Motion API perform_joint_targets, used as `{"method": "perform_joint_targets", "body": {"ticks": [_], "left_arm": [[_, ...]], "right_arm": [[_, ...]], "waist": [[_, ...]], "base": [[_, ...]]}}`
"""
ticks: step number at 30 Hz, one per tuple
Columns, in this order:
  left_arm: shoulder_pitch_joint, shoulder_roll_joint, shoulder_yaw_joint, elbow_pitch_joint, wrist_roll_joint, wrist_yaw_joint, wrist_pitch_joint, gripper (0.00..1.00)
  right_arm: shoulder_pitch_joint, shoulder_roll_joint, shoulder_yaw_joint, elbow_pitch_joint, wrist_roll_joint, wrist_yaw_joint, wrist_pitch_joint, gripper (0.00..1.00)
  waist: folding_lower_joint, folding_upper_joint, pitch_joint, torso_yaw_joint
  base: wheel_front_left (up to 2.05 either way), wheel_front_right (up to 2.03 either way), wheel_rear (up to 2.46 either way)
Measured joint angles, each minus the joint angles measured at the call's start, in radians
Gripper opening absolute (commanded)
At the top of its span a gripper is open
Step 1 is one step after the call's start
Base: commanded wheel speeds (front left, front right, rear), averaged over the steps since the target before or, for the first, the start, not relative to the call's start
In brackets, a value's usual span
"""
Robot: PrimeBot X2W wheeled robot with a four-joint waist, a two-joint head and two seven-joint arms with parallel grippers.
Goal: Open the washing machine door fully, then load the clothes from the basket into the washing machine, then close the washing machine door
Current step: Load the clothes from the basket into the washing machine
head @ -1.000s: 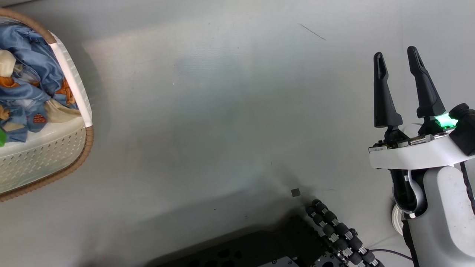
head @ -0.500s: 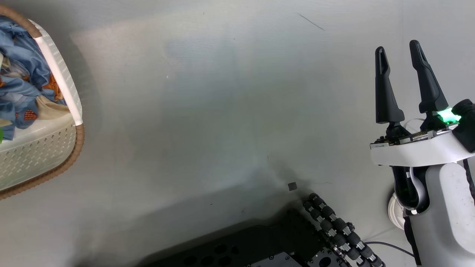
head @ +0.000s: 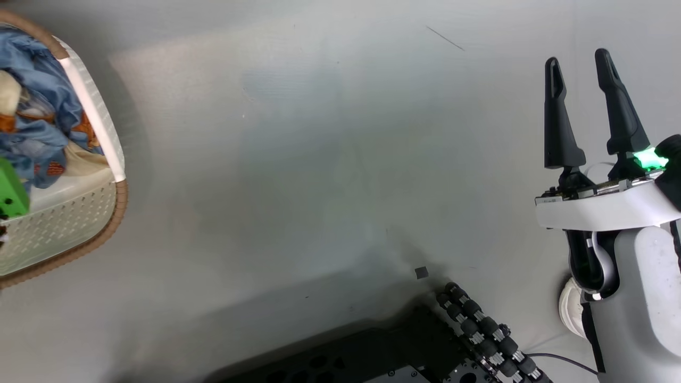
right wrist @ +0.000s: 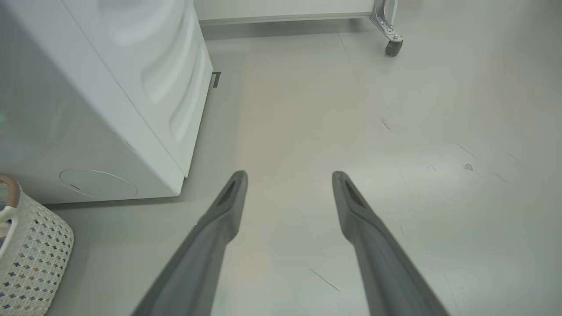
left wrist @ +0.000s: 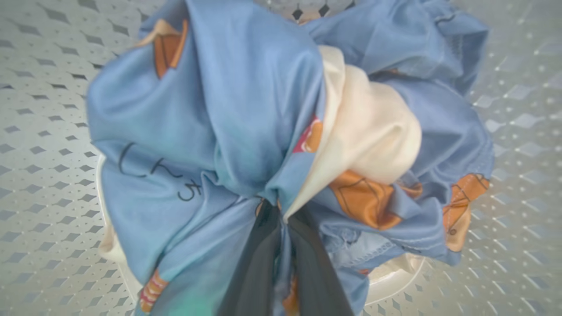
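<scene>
The clothes (left wrist: 246, 109), light blue with orange and cream prints, bunch up over the basket's perforated floor (left wrist: 44, 87) in the left wrist view. My left gripper (left wrist: 274, 206) is shut on a fold of them, its dark fingers pinched together. In the head view the basket (head: 64, 213) stands at the far left with the clothes (head: 42, 106) inside, and a green block (head: 10, 194) of my left wrist hangs over it. My right gripper (head: 578, 57) is open and holds nothing, above bare floor (right wrist: 290, 175). The white washing machine (right wrist: 88, 87) stands beside the basket (right wrist: 30, 259). The washing machine door is out of view.
My black wheeled base (head: 372, 356) fills the lower middle of the head view, with a small dark square (head: 421, 273) on the grey floor near it. A caster of a metal frame (right wrist: 393, 46) stands far off past the machine.
My left gripper has shut on the clothes. Its green wrist block has come further into the head view over the basket. The right gripper stays open.
</scene>
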Motion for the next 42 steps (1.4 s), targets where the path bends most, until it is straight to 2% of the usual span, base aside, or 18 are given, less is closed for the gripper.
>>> {"method": "perform_joint_targets", "body": {"ticks": [11,23,38,42], "left_arm": [[0.031,-0.077,0.002,0.015,-0.004,0.003,-0.141,0.00],[0.116,-0.174,0.016,0.043,-0.031,0.003,-0.311,0.00],[0.235,-0.261,0.020,0.027,-0.042,0.002,-0.337,0.00],[0.277,-0.275,0.035,-0.025,-0.043,0.002,-0.336,0.00]], "right_arm": [[-0.008,-0.008,-0.035,0.022,-0.009,0.000,0.000,1.00],[0.007,-0.027,-0.073,0.050,-0.019,0.000,0.000,1.00],[0.126,-0.057,-0.109,0.072,-0.025,0.000,0.000,1.00],[0.157,-0.059,-0.114,0.077,-0.025,0.000,0.000,1.00]], "waist": [[0.0000,0.0000,-0.070,0.045],[0.0000,0.0000,-0.205,0.112],[-0.0001,0.0000,-0.430,0.195],[-0.0001,0.0000,-0.488,0.212]], "base": [[0.00,0.00,0.00],[0.00,0.00,0.00],[0.00,0.00,0.00],[0.00,0.00,0.00]]}}
